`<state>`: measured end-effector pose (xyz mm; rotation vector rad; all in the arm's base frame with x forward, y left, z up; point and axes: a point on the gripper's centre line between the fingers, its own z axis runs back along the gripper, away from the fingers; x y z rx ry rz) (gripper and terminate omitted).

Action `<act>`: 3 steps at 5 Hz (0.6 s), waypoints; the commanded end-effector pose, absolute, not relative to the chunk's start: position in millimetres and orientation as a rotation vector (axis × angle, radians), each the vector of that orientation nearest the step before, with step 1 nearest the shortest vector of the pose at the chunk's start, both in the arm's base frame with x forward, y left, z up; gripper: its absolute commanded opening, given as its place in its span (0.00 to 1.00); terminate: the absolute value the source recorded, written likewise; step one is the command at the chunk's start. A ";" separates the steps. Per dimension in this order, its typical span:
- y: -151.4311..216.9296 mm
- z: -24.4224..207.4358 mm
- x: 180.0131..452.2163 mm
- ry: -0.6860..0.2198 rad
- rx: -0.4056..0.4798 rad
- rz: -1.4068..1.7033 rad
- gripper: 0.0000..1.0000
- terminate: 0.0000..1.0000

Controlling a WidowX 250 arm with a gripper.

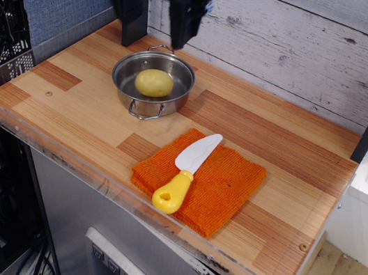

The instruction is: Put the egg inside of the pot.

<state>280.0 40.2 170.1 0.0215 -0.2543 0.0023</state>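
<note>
The pale yellow egg (153,82) lies inside the small shiny steel pot (127,90), which stands on the wooden table at the back left. My black gripper (153,42) hangs open and empty above the pot's far rim, lifted clear of it. Its two fingers (179,25) are spread wide apart, one to each side.
An orange cloth (222,186) lies at the table's front middle with a white knife with a yellow handle (185,172) on it. A clear plastic rim (111,192) runs along the table's front edge. A plank wall (311,53) stands behind.
</note>
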 end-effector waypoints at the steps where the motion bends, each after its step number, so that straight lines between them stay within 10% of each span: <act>1: 39.5 174.9 281.5 -0.172 0.003 0.023 1.00 0.00; 3: 40.2 172.9 282.8 -0.136 0.005 0.038 1.00 0.00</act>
